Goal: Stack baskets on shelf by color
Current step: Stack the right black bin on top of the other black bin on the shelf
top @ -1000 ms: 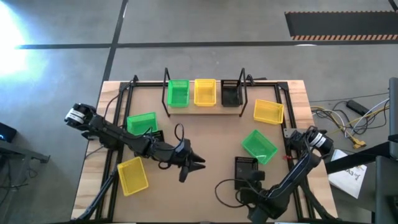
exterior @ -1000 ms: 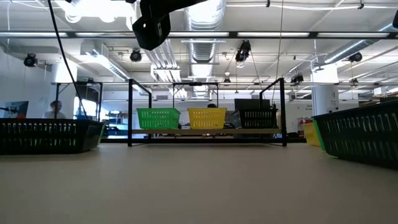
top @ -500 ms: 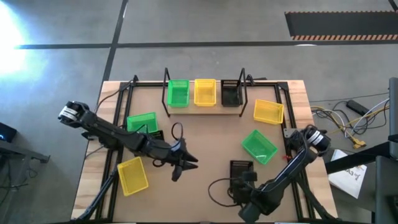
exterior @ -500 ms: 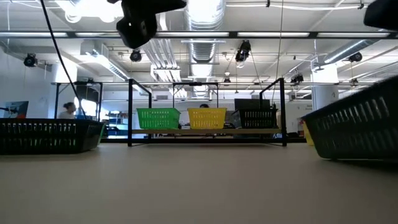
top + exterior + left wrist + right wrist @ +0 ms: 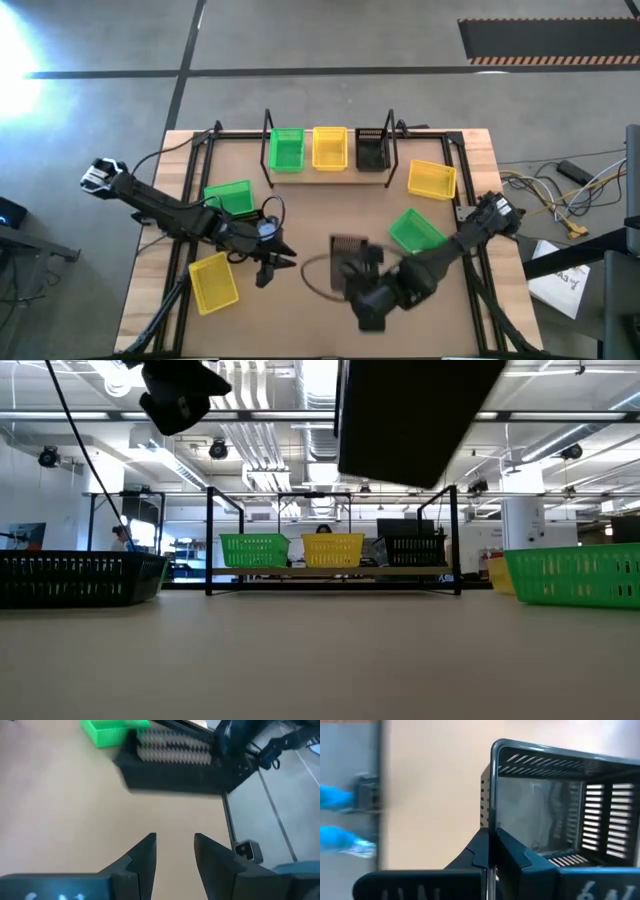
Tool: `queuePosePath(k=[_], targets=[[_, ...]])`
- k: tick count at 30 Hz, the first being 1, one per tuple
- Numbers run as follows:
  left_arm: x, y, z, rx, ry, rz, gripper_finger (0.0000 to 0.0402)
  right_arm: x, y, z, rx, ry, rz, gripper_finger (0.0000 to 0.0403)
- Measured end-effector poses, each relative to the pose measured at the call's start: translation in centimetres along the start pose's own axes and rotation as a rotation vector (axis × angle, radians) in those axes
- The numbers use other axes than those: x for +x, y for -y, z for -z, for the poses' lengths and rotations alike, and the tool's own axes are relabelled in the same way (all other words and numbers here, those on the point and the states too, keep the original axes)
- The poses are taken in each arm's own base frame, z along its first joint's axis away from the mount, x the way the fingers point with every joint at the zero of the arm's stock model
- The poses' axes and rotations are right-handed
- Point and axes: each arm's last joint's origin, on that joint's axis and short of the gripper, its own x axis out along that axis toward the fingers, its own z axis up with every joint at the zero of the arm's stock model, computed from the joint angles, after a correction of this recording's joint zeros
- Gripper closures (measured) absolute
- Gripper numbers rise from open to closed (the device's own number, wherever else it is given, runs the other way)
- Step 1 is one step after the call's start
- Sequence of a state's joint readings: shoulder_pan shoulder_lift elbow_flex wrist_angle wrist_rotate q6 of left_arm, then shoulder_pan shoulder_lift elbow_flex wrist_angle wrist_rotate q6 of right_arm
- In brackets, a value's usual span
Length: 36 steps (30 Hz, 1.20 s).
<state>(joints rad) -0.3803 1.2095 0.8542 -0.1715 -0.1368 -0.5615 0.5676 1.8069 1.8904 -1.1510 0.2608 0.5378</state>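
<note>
My right gripper (image 5: 366, 276) is over the middle of the table, shut on a black basket (image 5: 347, 254), which shows high above the tabletop in the low view (image 5: 415, 415). My left gripper (image 5: 270, 262) hovers open to its left, touching nothing (image 5: 175, 852). The shelf (image 5: 328, 172) at the far edge carries one green (image 5: 286, 149), one yellow (image 5: 329, 147) and one black basket (image 5: 370, 150) side by side. On the table rest green baskets (image 5: 228, 196) (image 5: 415, 232), yellow baskets (image 5: 213, 282) (image 5: 431, 180) and a black basket (image 5: 80, 578). My right gripper pinches one side wall of the black basket at its rim (image 5: 492, 800), with one finger (image 5: 512, 852) inside the basket and the other (image 5: 479, 851) outside. It comes from the table's near-right side. The basket is lifted clear of the table.
A black metal frame (image 5: 200, 160) runs along the table's edges. The shelf's wire uprights (image 5: 210, 540) (image 5: 456, 540) stand at both its ends. Bare tabletop (image 5: 330, 215) lies between the shelf and the grippers. Cables (image 5: 545, 190) lie off the table's right side.
My right gripper has lifted the black basket off the table near the right-hand near corner, raised it high and carried it toward the table's middle. My left gripper has drawn back toward the left edge.
</note>
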Motion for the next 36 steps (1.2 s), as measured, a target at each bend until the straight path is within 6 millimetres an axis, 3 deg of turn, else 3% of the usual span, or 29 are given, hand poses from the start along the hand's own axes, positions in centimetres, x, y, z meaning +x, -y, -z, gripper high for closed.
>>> queuePosePath(k=[5, 11, 17, 21, 27, 36], targets=[[-0.4, 0.2, 0.6, 0.000, 0.006, -0.016, 0.0285, -1.9, 5.9, -2.5, -0.041, -0.062, 0.131, 0.0394], [-0.4, -0.1, 1.7, -0.109, -0.001, -0.040, 0.0285, -3.0, 15.6, -4.6, -0.134, -0.172, 0.230, 0.0394], [-0.4, -0.2, 1.7, -0.168, 0.059, -0.066, 0.0285, -2.9, 25.7, -4.3, -0.155, -0.279, 0.289, 0.0394], [-0.4, -0.3, 1.7, -0.196, 0.086, -0.100, 0.0285, -2.4, 31.0, -2.9, -0.149, -0.343, 0.268, 0.0394], [-0.4, -0.4, 1.6, -0.227, 0.130, -0.146, 0.0285, -1.1, 34.8, -1.1, -0.154, -0.400, 0.217, 0.0394], [-0.5, -0.6, 1.4, -0.248, 0.190, -0.210, 0.0285, 2.6, 35.8, 0.8, -0.191, -0.462, 0.184, 0.0394]])
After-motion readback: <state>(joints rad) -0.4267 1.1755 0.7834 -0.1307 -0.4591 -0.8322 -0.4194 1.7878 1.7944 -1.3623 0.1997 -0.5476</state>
